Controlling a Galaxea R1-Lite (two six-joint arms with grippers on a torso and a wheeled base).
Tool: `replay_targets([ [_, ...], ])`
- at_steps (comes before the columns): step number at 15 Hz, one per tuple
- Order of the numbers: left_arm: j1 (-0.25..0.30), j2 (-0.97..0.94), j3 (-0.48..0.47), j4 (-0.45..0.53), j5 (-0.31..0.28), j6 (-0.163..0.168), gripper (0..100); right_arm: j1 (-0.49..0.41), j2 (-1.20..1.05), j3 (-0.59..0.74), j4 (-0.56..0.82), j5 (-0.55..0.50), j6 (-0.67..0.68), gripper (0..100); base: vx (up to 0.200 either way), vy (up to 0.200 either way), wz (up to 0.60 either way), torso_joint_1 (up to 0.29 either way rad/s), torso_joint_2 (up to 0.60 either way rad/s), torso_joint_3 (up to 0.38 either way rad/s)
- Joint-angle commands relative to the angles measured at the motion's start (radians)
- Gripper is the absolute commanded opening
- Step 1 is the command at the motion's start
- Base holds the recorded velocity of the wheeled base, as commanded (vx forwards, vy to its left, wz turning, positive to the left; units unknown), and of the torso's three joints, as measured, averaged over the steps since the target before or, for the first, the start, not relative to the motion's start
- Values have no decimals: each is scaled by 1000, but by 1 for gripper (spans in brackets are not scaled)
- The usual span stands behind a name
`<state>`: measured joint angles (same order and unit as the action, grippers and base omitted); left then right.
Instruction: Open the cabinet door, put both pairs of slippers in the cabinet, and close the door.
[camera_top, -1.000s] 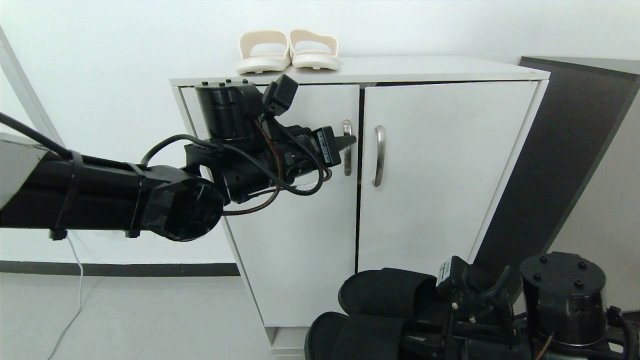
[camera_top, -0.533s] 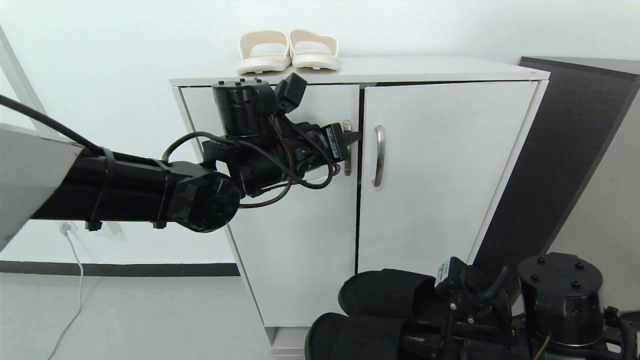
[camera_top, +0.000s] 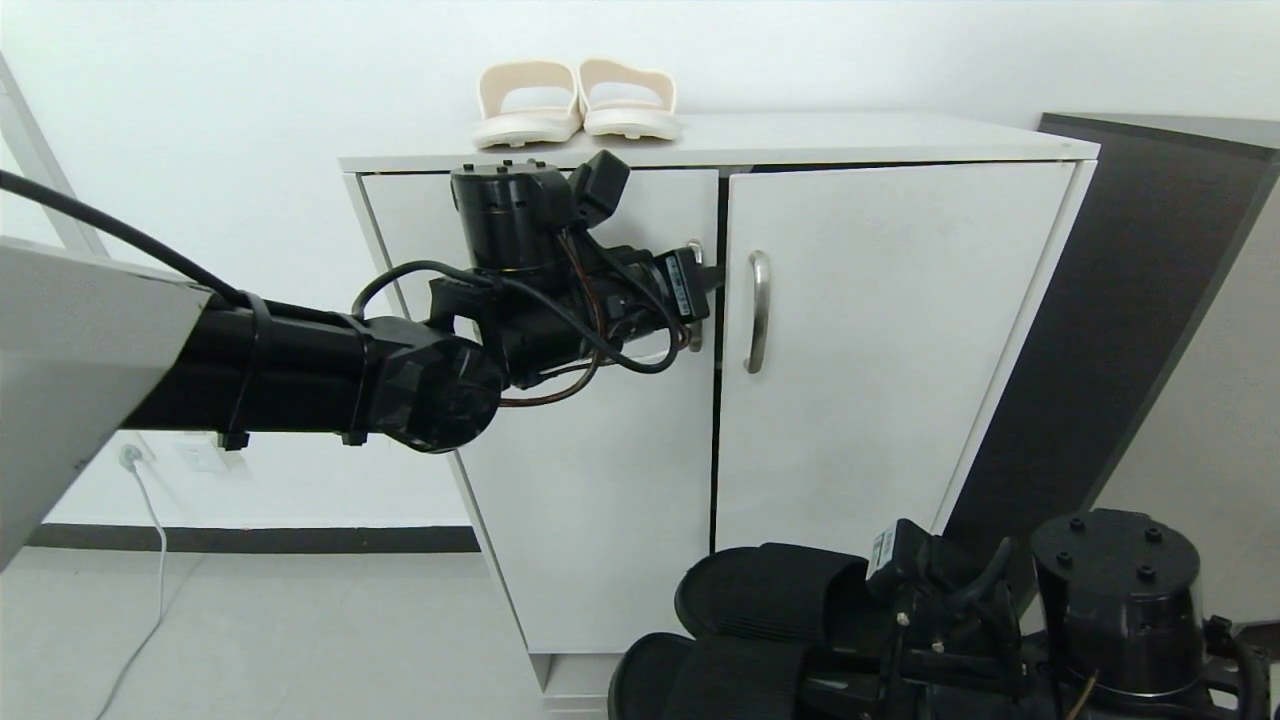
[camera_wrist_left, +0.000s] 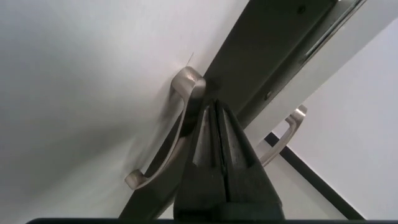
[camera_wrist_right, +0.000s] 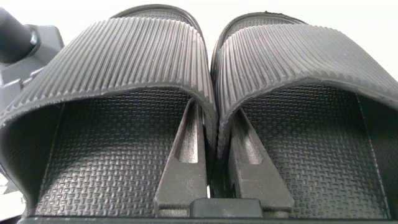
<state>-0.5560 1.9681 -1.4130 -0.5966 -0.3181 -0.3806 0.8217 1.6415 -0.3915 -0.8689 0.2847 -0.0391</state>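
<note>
A white two-door cabinet (camera_top: 600, 480) stands before me with both doors looking shut. Each door bears a metal handle. My left gripper (camera_top: 710, 278) is shut, its tip (camera_wrist_left: 216, 109) past the left door's handle (camera_wrist_left: 177, 134), at the dark gap between the doors. The right door's handle (camera_top: 759, 310) is untouched. A cream pair of slippers (camera_top: 577, 100) sits on the cabinet top. Low at the front right, my right gripper (camera_wrist_right: 214, 168) is shut on a black pair of slippers (camera_top: 770, 590), one finger inside each, pinching their inner straps together.
A dark panel (camera_top: 1120, 300) leans beside the cabinet on the right. A white cable (camera_top: 150, 580) hangs from a wall socket at the lower left, above open grey floor. The white wall runs behind everything.
My left arm has pushed forward and to the right, bringing its gripper tip to the gap between the doors. The right arm with the black slippers has barely shifted.
</note>
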Motion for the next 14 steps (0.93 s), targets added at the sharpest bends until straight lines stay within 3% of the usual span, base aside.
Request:
replay_targets([
  [1, 1, 6, -3, 0, 1, -1, 0, 11, 0, 3, -1, 1, 1, 0, 0, 0, 0, 0, 0, 0],
  [5, -1, 6, -3, -2, 1, -1, 0, 20, 1, 6, -1, 1, 1, 0, 0, 0, 0, 0, 0, 0],
  [7, -7, 2, 9, -8, 1, 3, 0, 36, -2, 23, -1, 2, 1, 0, -200, 0, 0, 0, 0, 2],
  [9, -44, -15, 46, -28, -1, 6, 0, 83, -12, 37, 1, 1, 2, 0, -200, 0, 0, 2, 7, -2],
  [12, -151, -61, 121, -71, -1, -4, 0, 125, -22, 45, 1, -1, 1, 0, -200, 0, 0, -1, 4, 2],
  [14, -154, -58, 128, -114, -1, -3, 0, 126, -22, 49, 1, -1, 2, 0, -200, 0, 0, 2, -5, 0],
])
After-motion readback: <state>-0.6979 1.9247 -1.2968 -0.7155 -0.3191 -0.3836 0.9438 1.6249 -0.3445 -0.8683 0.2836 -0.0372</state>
